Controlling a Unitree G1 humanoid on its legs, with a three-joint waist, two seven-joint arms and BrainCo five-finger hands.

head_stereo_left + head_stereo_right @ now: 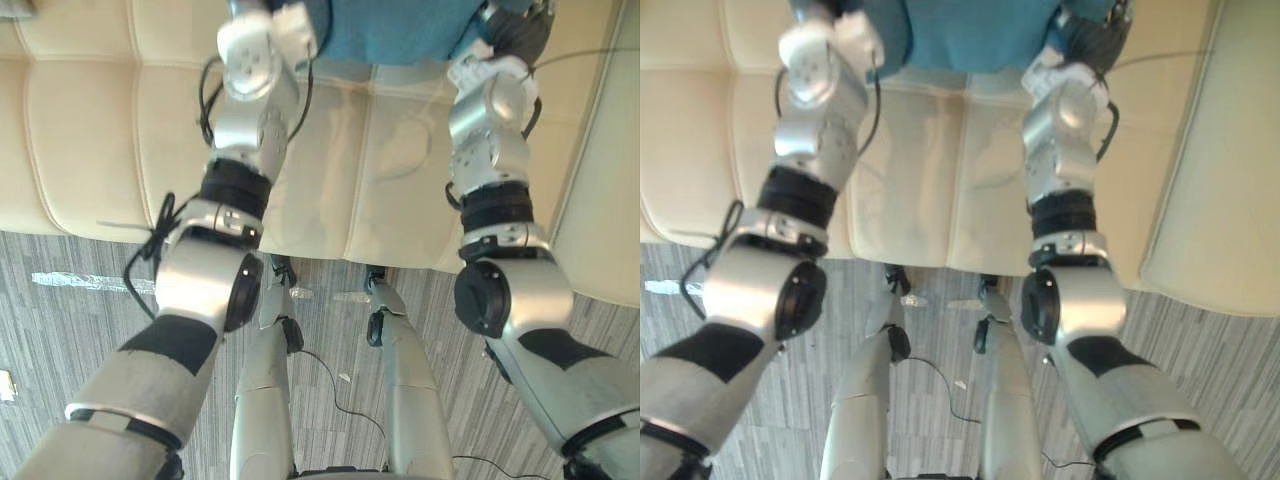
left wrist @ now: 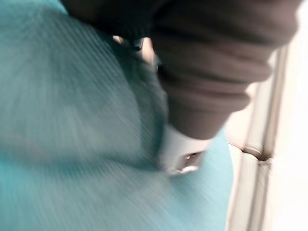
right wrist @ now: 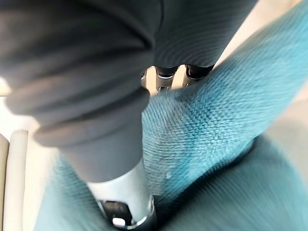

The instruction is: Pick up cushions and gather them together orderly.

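A teal cushion (image 1: 390, 30) is held up between my hands over the seat of a cream sofa (image 1: 80, 130), at the far edge of the eye views. Both arms reach up to it, one at each side. In the left wrist view my left hand (image 2: 211, 72) has its thumb (image 2: 179, 153) against the teal fabric (image 2: 72, 120), with its fingers spread behind a fold. In the right wrist view my right hand (image 3: 96, 96) presses against a ridge of the cushion (image 3: 216, 120) with its thumb (image 3: 126, 199) and its fingers (image 3: 168, 72) spread.
The sofa's padded seat spans the upper part of the eye views, and a cream armrest (image 1: 610, 200) rises at the right. Grey striped carpet (image 1: 60, 330) lies in front of the sofa, with a strip of pale tape (image 1: 80, 282) on it.
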